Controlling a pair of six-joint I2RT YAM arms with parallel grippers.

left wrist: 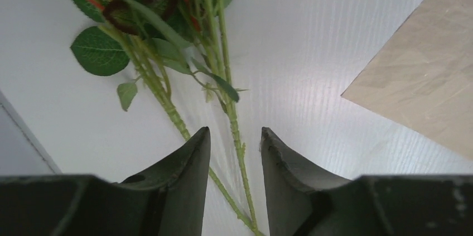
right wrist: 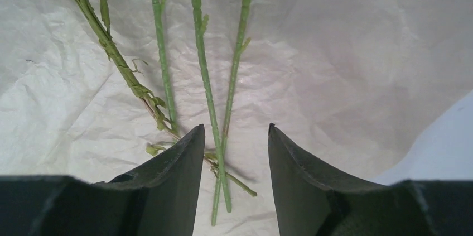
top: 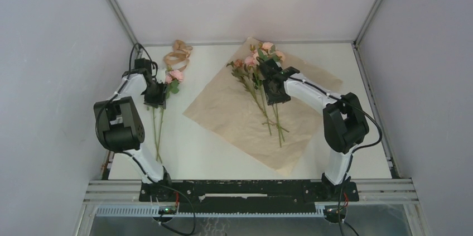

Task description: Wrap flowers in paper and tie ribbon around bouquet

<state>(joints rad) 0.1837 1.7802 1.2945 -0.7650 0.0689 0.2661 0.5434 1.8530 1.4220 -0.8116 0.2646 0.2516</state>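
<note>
The orange-tan paper (top: 240, 119) lies flat, turned like a diamond, right of the table's middle. Several flowers (top: 252, 62) rest on it, heads towards the back and stems (right wrist: 201, 68) running forward. My right gripper (top: 276, 95) hovers over those stems, open; in its wrist view the fingertips (right wrist: 235, 127) straddle two loose stems on the paper (right wrist: 346, 52). Two more flowers (top: 175, 75) lie on the bare table at the left. My left gripper (top: 156, 97) is low over their stems (left wrist: 233, 124), its jaws (left wrist: 234, 131) apart on either side of just one, without touching them. The ribbon (top: 178, 54) is curled at the back left.
White walls enclose the table on three sides, with metal posts in the back corners. A corner of the paper (left wrist: 424, 85) reaches towards the left gripper. Both arm bases stand at the near edge, on a black rail (top: 245, 188).
</note>
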